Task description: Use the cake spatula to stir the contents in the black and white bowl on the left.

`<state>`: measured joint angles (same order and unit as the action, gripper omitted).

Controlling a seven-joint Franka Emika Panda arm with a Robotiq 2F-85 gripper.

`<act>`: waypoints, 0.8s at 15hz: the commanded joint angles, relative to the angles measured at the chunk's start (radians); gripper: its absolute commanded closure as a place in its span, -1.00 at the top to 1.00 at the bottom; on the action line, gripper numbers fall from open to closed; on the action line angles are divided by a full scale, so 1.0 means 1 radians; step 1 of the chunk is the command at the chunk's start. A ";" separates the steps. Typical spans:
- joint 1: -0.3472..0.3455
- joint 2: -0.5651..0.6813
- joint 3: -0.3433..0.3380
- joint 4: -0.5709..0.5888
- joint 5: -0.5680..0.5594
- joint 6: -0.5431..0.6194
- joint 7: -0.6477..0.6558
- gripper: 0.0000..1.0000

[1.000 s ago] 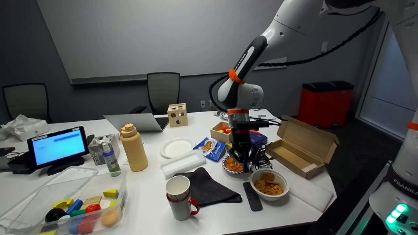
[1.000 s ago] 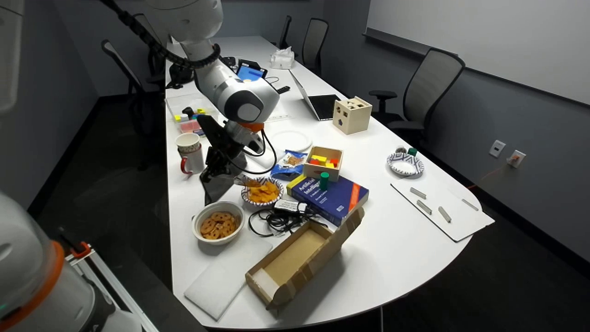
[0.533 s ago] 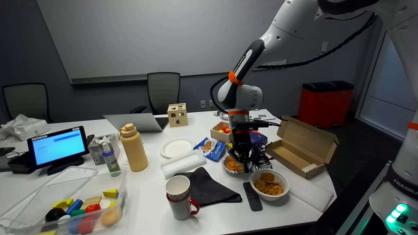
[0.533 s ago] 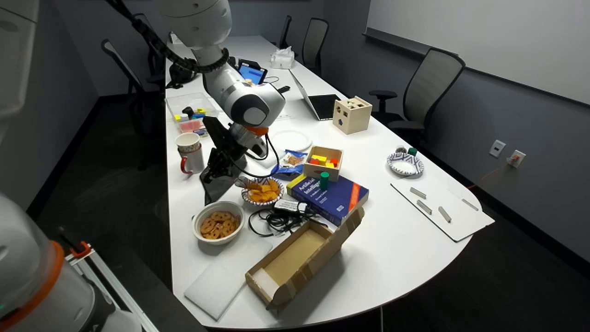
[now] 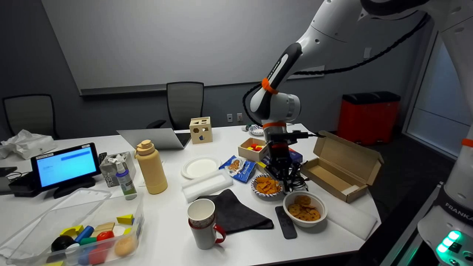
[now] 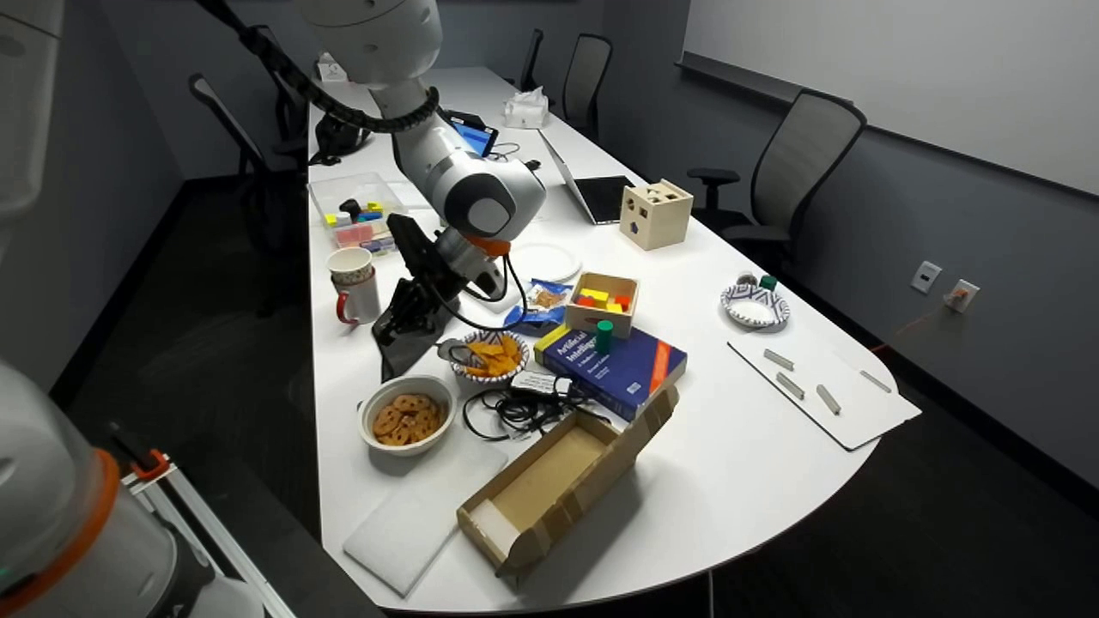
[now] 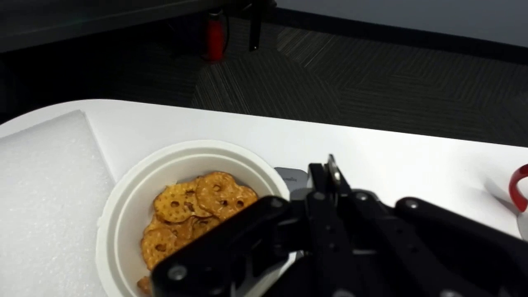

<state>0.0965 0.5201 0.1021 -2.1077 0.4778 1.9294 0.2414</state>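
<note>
I'd call this an office meeting room: whiteboard (image 5: 184,44) on the wall (image 5: 129,111), chairs (image 6: 803,159) along both sides of a long table (image 6: 738,472), open laptop (image 5: 159,139).

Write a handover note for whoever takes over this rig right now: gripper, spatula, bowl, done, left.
Gripper: shut on the cake spatula.
Black-and-white patterned bowl: upright on the table, holding orange chips; not the white bowl of round, holed crisps close by.
Spatula: its blade overlaps the patterned bowl's rim in an exterior view; whether it touches the chips cannot be told.
Done: the spatula is gripped and its blade is at the right bowl.
Left: the stirring, or the rest of it; how far the chips have been mixed does not show.
</note>
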 commanded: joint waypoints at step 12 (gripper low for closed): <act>0.031 -0.011 0.000 -0.013 0.020 0.168 0.067 -0.98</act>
<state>0.1200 0.5076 0.0848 -2.1131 0.4793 2.0665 0.3015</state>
